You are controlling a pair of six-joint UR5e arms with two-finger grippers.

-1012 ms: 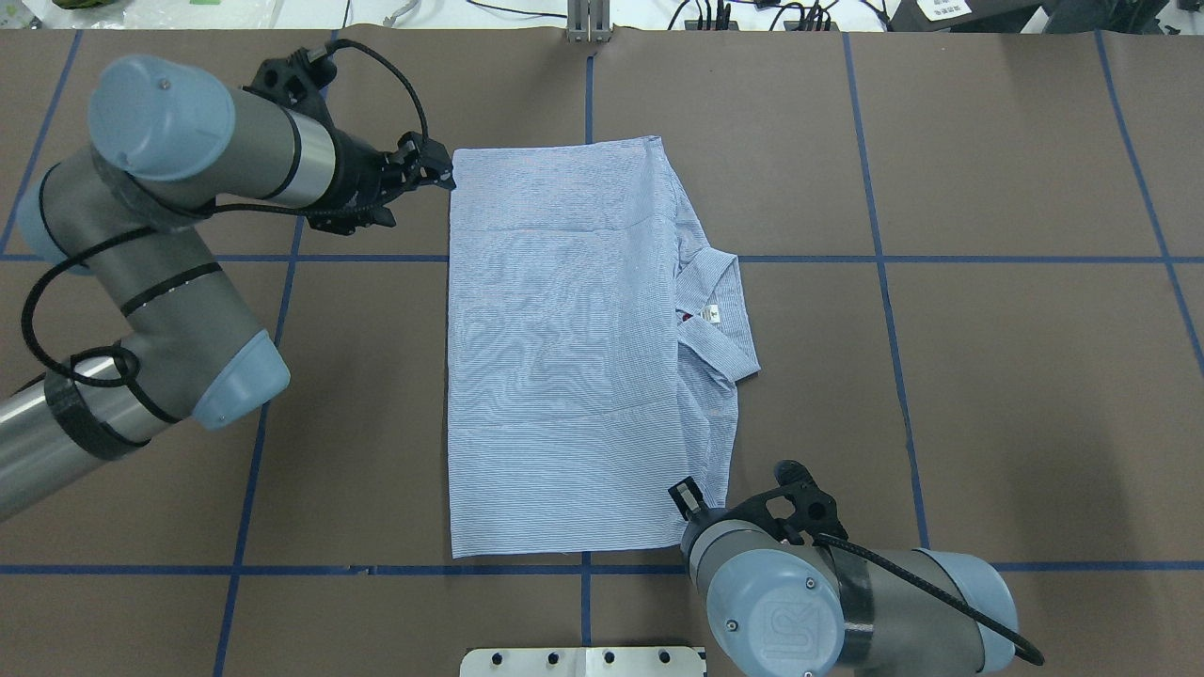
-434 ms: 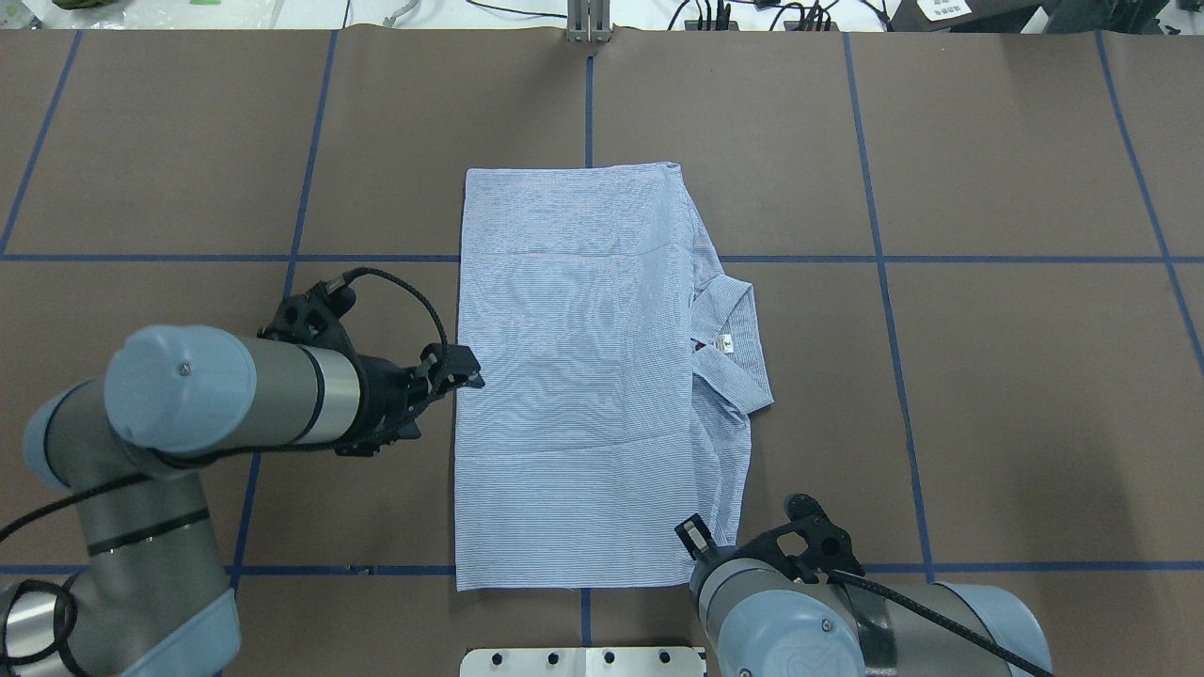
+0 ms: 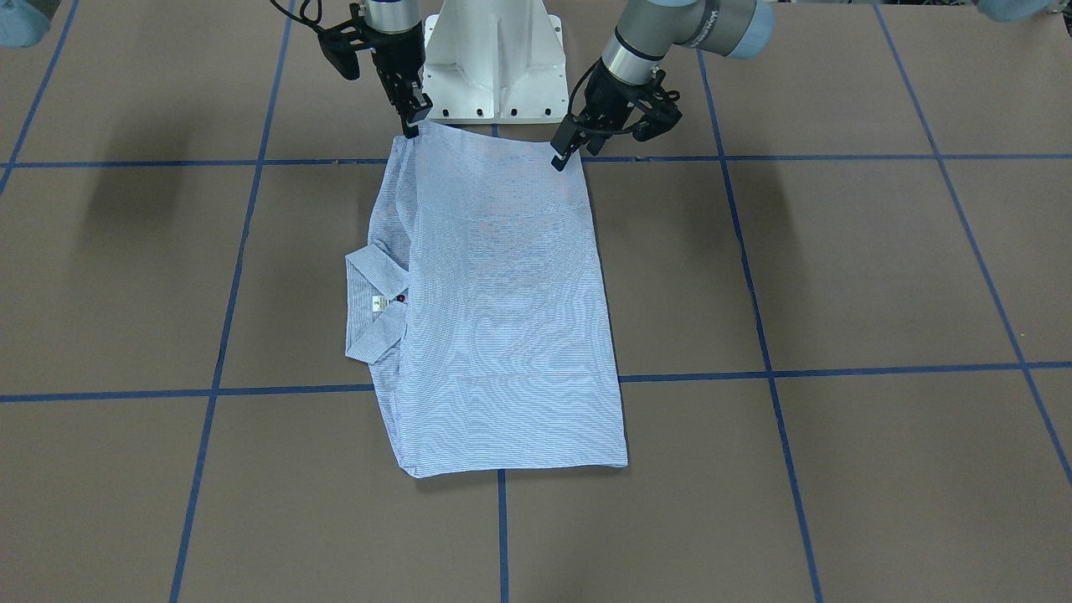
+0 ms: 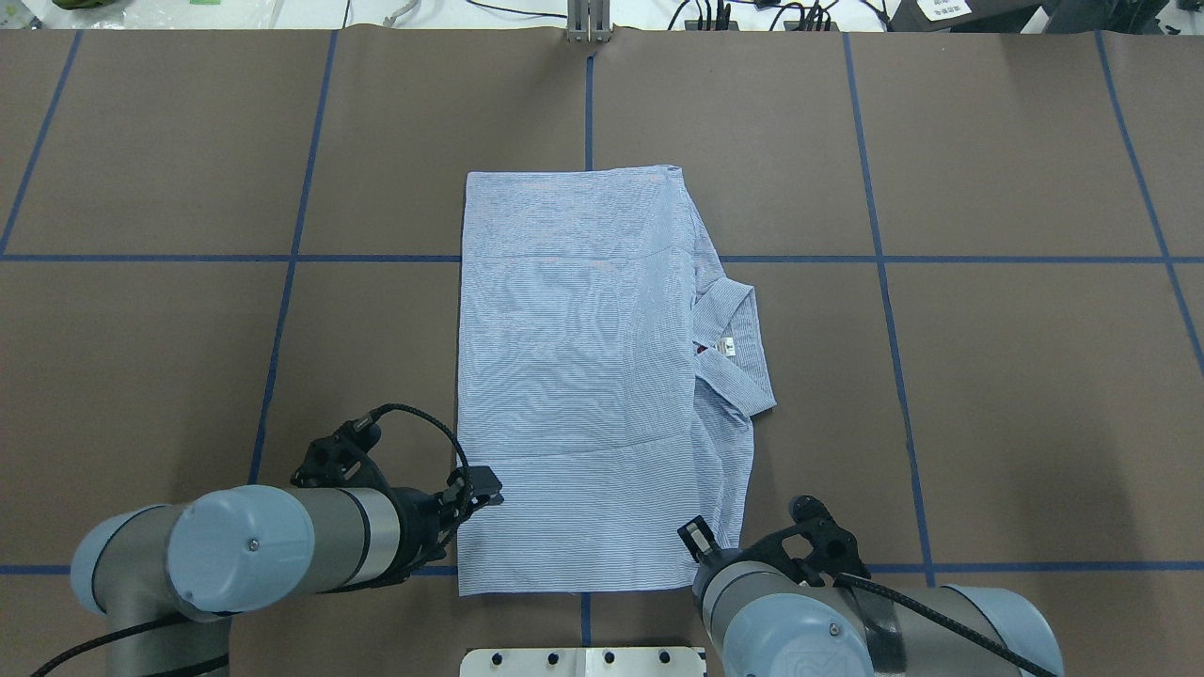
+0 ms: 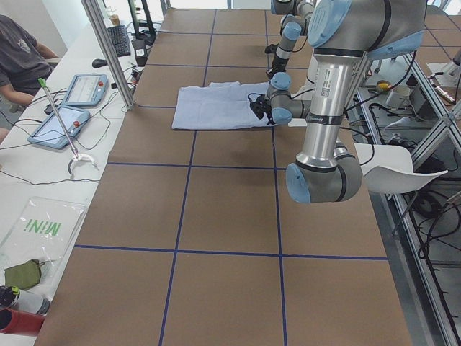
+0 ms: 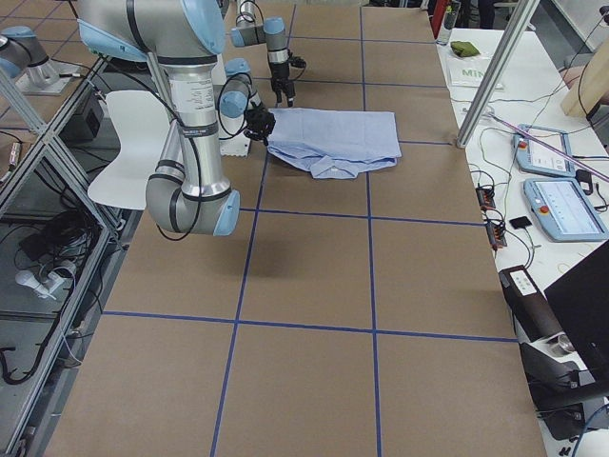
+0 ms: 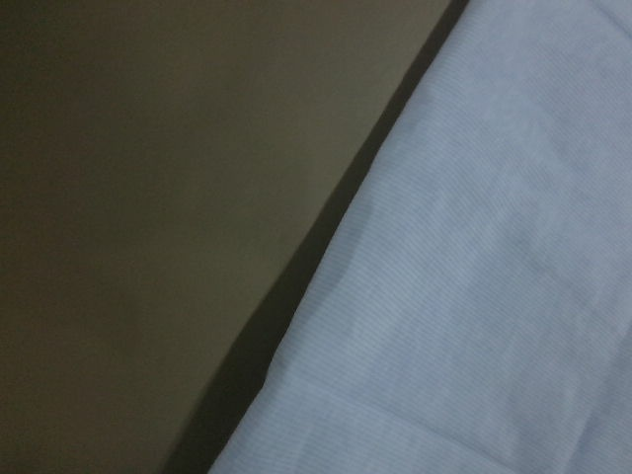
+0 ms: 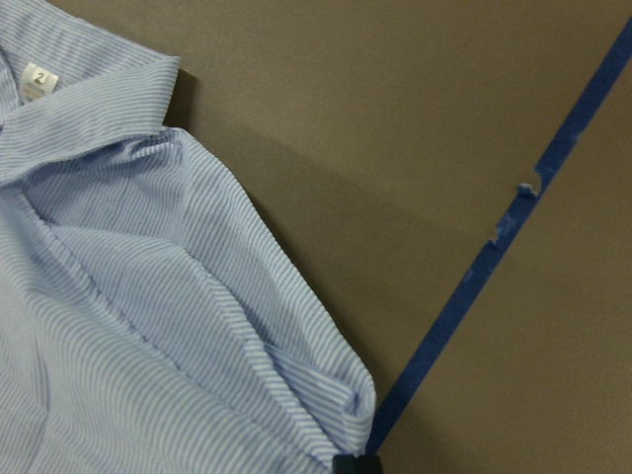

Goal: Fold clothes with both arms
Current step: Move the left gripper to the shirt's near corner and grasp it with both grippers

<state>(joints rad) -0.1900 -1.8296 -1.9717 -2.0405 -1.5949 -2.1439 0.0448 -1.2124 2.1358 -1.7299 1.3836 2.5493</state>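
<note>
The light blue striped shirt [image 4: 574,376] lies folded into a long rectangle on the brown table, with its collar [image 4: 738,338] and white label sticking out on the right. My left gripper [image 4: 487,484] sits at the shirt's left edge near the robot-side corner [image 3: 559,157]. It looks open, and its wrist view shows only the shirt's edge [image 7: 474,247] and bare table. My right gripper [image 4: 694,536] is down at the near right corner [image 3: 412,124] and appears shut on the shirt's hem [image 8: 336,415].
The white pedestal base [image 3: 494,59] stands just behind the shirt's near edge. Blue tape lines [image 4: 282,259] grid the table. A seated person [image 5: 21,58] and control tablets [image 5: 65,122] are on the far side bench. An aluminium post [image 4: 588,23] rises at the far edge.
My left gripper has swept from the shirt's far left corner down along the left edge to its near part. The shirt and right gripper slid slightly toward the robot and rightward.
</note>
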